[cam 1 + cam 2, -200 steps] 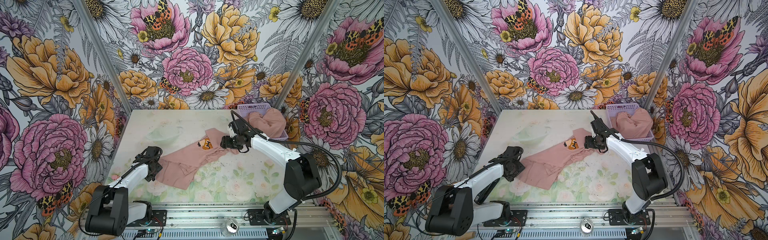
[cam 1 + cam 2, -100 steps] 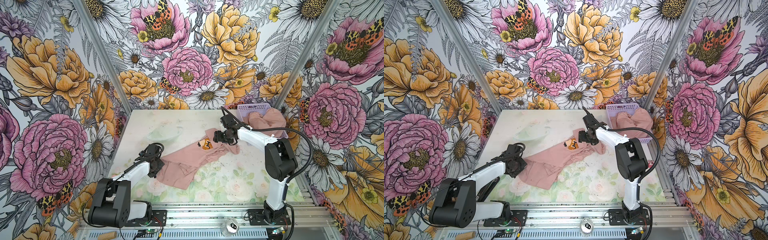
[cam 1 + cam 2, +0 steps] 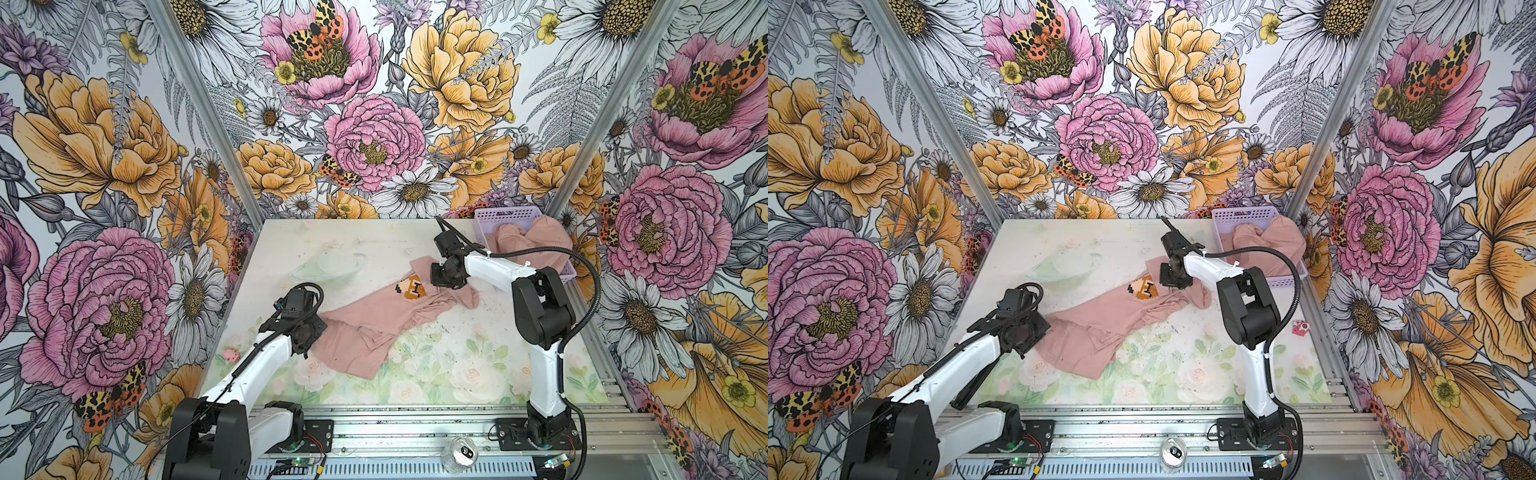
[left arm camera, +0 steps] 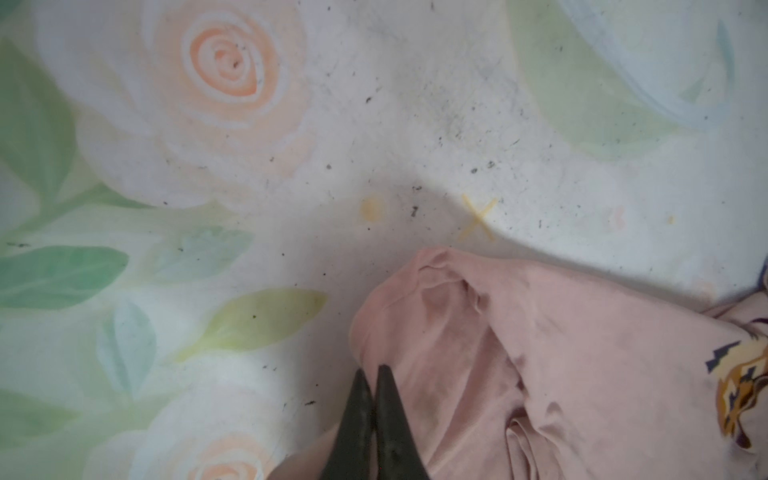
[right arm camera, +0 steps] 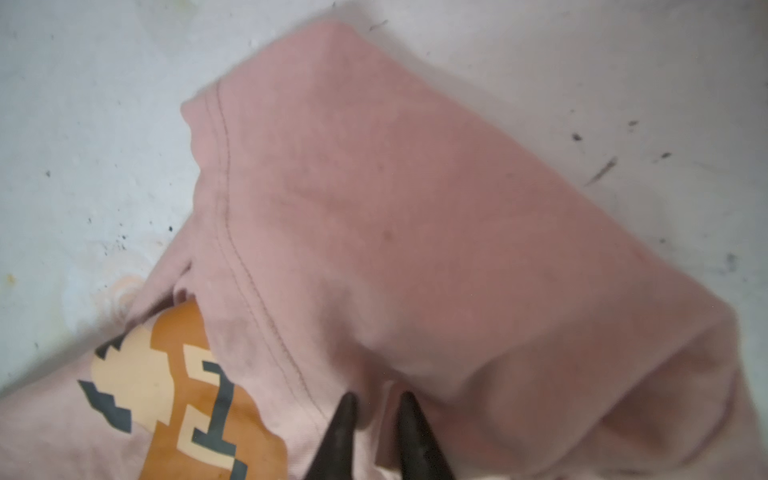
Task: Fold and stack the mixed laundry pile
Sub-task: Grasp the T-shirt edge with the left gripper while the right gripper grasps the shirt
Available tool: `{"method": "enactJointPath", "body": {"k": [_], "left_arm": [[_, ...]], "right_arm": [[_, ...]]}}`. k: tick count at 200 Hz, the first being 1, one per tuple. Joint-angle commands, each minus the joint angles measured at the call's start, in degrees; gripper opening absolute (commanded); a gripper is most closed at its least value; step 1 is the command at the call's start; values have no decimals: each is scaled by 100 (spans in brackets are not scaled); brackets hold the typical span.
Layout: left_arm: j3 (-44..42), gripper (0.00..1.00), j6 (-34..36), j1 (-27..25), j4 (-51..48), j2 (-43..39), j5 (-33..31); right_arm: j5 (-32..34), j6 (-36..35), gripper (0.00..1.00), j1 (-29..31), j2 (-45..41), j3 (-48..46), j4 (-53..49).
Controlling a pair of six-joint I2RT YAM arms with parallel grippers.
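**Both arms down on the pink T-shirt, one at each end**

I have the T-shirt (image 3: 386,320) lying crumpled across the middle of the bench (image 3: 332,249), stretched on a diagonal from the near left toward the far right. Its pixel-art print (image 3: 411,287) faces up near the far end; in the right wrist view the same print (image 5: 183,395) sits just beside my fingertips.

My left gripper (image 4: 374,374) is at the near-left end of the shirt. In the left wrist view its jaws are pressed together at the hem, with a fold of pink cloth caught between them and bunched up right beside the tips. A faint yellow X mark (image 4: 478,218) shows on the bench just past that fold.

My right gripper (image 5: 376,401) is over the far end, by the sleeve. Its jaws stand only a narrow gap apart, tips pushed into the fabric, a small ridge of cloth pinched between them next to the stitched seam.

The rest of the laundry, more dusty-pink cloth (image 3: 528,243), is heaped in the lavender basket (image 3: 498,216) at the far-right corner of the bench, spilling over its rim. I cannot tell which garments those are. In both top views a metal can (image 3: 1173,451) stands on the front rail.
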Motion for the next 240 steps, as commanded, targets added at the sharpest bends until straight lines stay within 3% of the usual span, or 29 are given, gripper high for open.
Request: {"method": "enactJointPath", "body": {"k": [1, 58, 87, 99, 112, 145, 240], "left_arm": [[298, 0, 219, -30, -254, -203, -120], [1207, 0, 875, 412, -314, -283, -232], [1635, 0, 1204, 552, -413, -153, -158], [1678, 0, 1238, 555, -405, -132, -82], [1687, 0, 1239, 539, -404, -138, -6], [1696, 0, 1259, 502, -412, -279, 14], [1672, 0, 1248, 511, -413, -304, 84]], "right_arm": [[219, -50, 0, 4, -359, 170, -2], [-83, -198, 0, -242, -1326, 450, -131], [-244, -334, 0, -361, -1203, 741, -419], [-384, -350, 23, -330, -1030, 675, -474], [-427, -350, 37, -250, -859, 540, -467], [-257, -380, 49, 118, -441, 398, -458], [855, -260, 48, 403, 69, 207, -634]]}}
